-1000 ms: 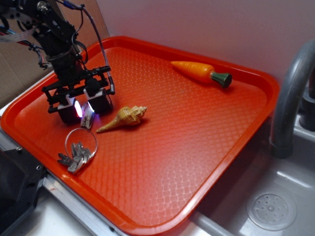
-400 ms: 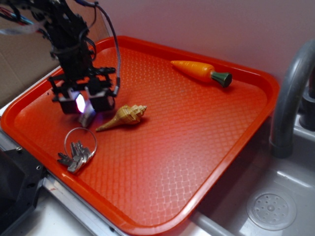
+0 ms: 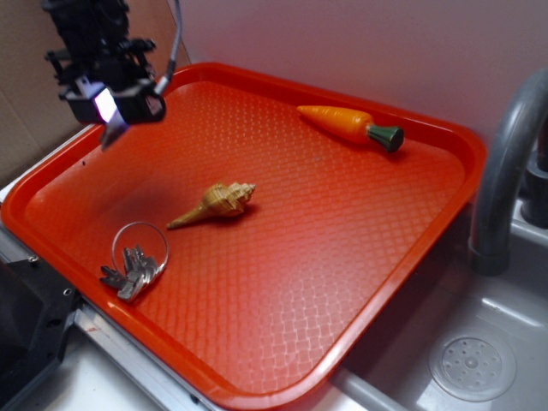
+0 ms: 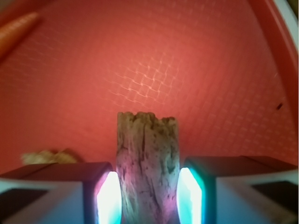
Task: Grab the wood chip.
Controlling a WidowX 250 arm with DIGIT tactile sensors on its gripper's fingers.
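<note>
The end effector (image 3: pixel 111 107) has risen off the red tray (image 3: pixel 411 248), clamped on the wood chip (image 4: pixel 147 168), now hanging clear above the seashell (image 3: pixel 218 204), so the grab looks secured.

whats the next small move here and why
Probably just hold the grip and keep lifting: the gripper is shut on the wood chip, raised clear above the tray, with the seashell and keys left below.

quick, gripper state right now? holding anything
Gripper: shut on the wood chip, pinched between both fingers and lifted above the red tray.
</note>
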